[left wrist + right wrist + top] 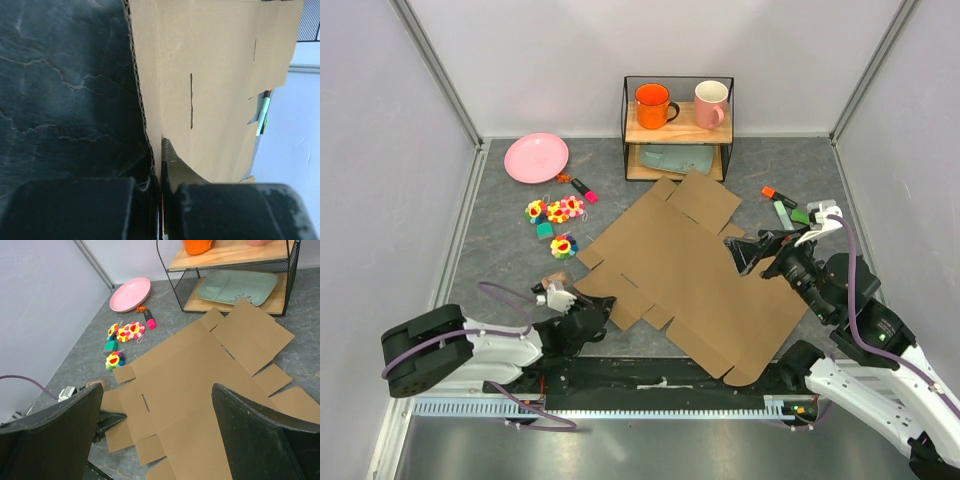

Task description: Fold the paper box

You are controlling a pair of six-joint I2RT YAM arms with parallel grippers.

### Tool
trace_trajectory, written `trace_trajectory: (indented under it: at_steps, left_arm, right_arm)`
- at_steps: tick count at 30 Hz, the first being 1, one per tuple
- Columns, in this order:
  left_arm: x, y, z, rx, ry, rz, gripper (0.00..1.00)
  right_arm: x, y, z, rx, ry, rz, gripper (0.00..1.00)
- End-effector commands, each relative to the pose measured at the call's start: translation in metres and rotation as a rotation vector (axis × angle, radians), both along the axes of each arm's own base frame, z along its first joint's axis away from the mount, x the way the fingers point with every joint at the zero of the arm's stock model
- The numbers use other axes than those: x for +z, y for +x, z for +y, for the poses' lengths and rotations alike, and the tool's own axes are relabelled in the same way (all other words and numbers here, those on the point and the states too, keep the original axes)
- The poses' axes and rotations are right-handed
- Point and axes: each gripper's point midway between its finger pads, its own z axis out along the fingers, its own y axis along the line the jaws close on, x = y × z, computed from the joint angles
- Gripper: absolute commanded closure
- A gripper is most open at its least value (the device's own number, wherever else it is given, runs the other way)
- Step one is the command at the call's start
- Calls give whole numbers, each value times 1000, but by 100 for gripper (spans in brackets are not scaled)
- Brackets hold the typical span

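You are at the very start of the fold. The paper box [690, 270], a flat sheet of plain brown corrugated cardboard, lies unfolded in the middle of the grey table [500, 240] between the two arms, with every flap spread out. Your left gripper [598, 308] sits low at the sheet's near-left corner. Its wrist view shows the jaws drawn almost together, with the corrugated edge of a flap pinched between them. Your right gripper [157, 390] hangs over the sheet's right side, jaws spread wide and nothing in them. As I read it, the next move calls for lifting the whole sheet off the table by the pinched flap while the right arm stays clear with its jaws open. Just behind the sheet, the black wire shelf [625, 120] with wooden boards carries an orange mug [652, 104] and a pink mug [711, 103] on top and a pale green divided plate [680, 160] below. Whether the mugs hold anything cannot be told from here. The round pink plate [536, 157] at the far left holds nothing.
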Motion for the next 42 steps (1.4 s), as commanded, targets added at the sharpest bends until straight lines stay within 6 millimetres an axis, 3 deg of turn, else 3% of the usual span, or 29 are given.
trace_trajectory:
  at_steps: [1,3,4,5,6,7,9,10,11,12,13,15,16,18,19,21,22,26,27,29,36,39,41,42]
  left_arm:
    - [30,8,-7,-46,46,-94,98]
    - [50,13,-6,-75,139,-148,98]
    - [90,20,-15,-74,98,-217,98]
    - [111,25,-13,-67,125,-268,98]
    - [128,28,-10,-107,247,-335,98]
    - [175,33,-11,-96,246,-418,98]
    - [219,41,0,-122,447,-535,98]
    - [265,44,0,-119,449,-604,98]
    - [285,45,1,-138,494,-640,98]
    - [303,46,-1,-196,581,-689,98]
    - [343,43,1,-205,588,-728,98]
    - [366,39,-9,-305,667,-768,98]
    - [408,33,-6,-301,628,-823,98]
    - [415,25,-22,-432,672,-827,98]
    - [453,17,-19,-439,627,-881,98]
    - [456,4,-44,-616,634,-898,98]
    - [486,-8,-43,-639,584,-954,98]
    - [520,-58,-77,-928,426,-1112,98]
    - [534,-67,-77,-950,389,-1153,98]
    - [542,-79,-83,-1001,323,-1173,98]
    - [585,-116,-61,-1024,135,-1244,98]
    - [579,-114,-57,-1018,136,-1193,98]
    - [563,-104,-58,-996,182,-1145,98]
    - [541,-95,-66,-1010,217,-1092,98]
  right_arm:
    - [15,-2,-8,-31,28,-24,2]
    - [20,-3,-11,-32,25,-34,2]
    - [26,-4,-13,-35,27,-43,2]
    - [30,-5,-14,-36,25,-51,2]
    - [38,-5,-18,-48,17,-72,2]
    - [40,-5,-19,-52,4,-78,2]
    - [55,-5,-26,-73,-7,-112,2]
    - [56,-2,-31,-101,-36,-116,2]
    - [61,-2,-33,-110,-46,-123,2]
    - [73,-4,-37,-118,-37,-142,2]
    - [76,-3,-40,-128,-50,-149,2]
    - [92,-7,-45,-138,-36,-177,2]
    - [96,-8,-47,-142,-36,-184,2]
    - [109,-12,-51,-149,-17,-204,2]
    - [111,-12,-52,-150,-15,-204,2]
    - [118,-15,-55,-154,-1,-211,2]
    - [119,-16,-54,-149,1,-209,2]
    - [123,-19,-56,-148,25,-208,2]
    - [126,-21,-57,-144,33,-214,2]
    - [125,-22,-57,-143,36,-205,2]
    - [127,-27,-64,-157,52,-205,2]
    - [138,-33,-70,-165,66,-226,2]
    - [149,-38,-73,-156,84,-247,2]
    - [152,-39,-74,-153,88,-252,2]
